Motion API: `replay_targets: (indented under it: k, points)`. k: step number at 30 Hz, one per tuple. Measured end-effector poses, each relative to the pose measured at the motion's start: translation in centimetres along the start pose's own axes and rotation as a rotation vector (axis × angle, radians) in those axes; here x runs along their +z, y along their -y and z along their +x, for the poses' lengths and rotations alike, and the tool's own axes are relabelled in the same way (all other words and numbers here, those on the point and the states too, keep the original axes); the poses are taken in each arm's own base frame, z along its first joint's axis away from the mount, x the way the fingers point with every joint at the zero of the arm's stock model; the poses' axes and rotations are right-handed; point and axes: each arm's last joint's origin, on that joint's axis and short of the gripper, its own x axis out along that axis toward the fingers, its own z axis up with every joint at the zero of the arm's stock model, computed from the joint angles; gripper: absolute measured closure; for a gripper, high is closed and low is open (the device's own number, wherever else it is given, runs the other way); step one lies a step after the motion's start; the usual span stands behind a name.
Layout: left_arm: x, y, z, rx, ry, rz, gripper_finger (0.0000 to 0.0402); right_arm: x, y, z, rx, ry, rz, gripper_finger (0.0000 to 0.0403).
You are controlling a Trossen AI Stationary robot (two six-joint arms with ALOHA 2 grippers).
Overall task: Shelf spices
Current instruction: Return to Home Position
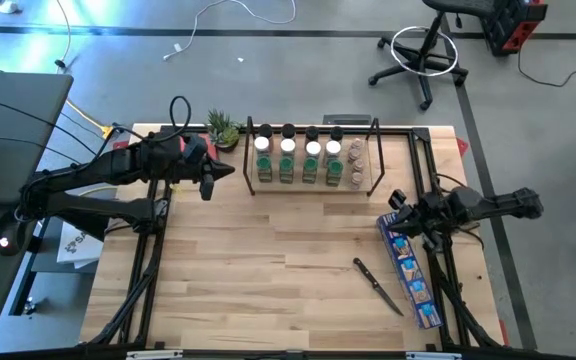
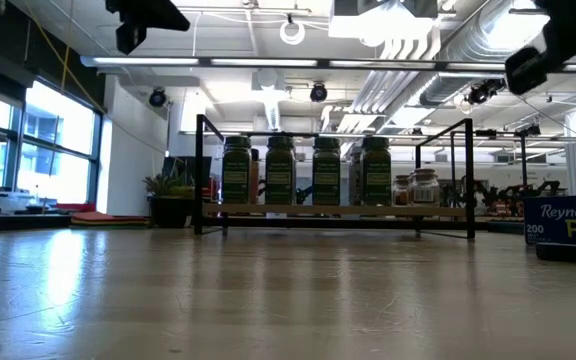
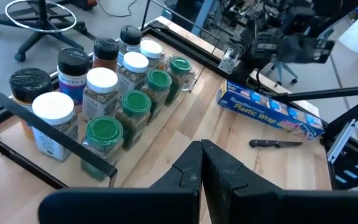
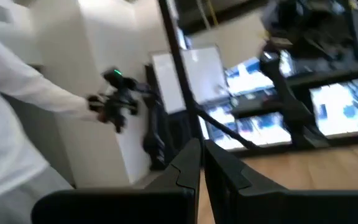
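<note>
Your left gripper (image 1: 226,172) hangs over the table (image 1: 268,260) just beside the left end of the shelf (image 2: 318,211). Its fingers (image 3: 188,174) are pressed together with nothing between them. The shelf stands at the far edge of the table, about mid-width, and every one of the spices (image 3: 123,81) you can see is on it, upright in three rows.

The front row is four green-capped jars (image 3: 104,129), packed with dark green dried herbs. Behind them stand the white-capped jars (image 3: 53,106), holding tan and brown flakes. At the back are the black-capped jars (image 3: 30,78), and one of those shows reddish powder. On the shelf's right end sit a few small clear-capped jars (image 2: 425,186), but you cannot make out what is in them.

Your right gripper (image 1: 398,203) is at the table's right side, over the far end of the blue plastic-wrap box (image 1: 410,272). Its fingers (image 4: 188,165) are clamped shut and empty. A black-handled knife (image 1: 378,285) lies just left of the box. A small plant (image 1: 223,128) stands at the shelf's left.
</note>
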Motion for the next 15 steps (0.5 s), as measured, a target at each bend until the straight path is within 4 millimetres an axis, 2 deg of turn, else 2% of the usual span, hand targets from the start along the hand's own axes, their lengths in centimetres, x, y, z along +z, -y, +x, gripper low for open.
replay_targets:
  k: [7, 12, 15]
  points:
    - [0.4, 0.7, -0.1, -0.05, 0.049, 0.047, 0.0401, -0.6, 1.0, -0.2, -0.121, -0.062, 0.036, 0.0387]
    - [0.5, 0.8, -1.1, -0.062, 0.084, 0.107, 0.0401, -1.5, 2.0, -0.5, -0.351, -0.1, 0.12, 0.0387]
    - [0.6, 0.6, -1.9, -0.042, 0.12, 0.129, 0.0401, -1.7, 2.3, -0.5, -0.417, -0.093, 0.162, 0.0387]
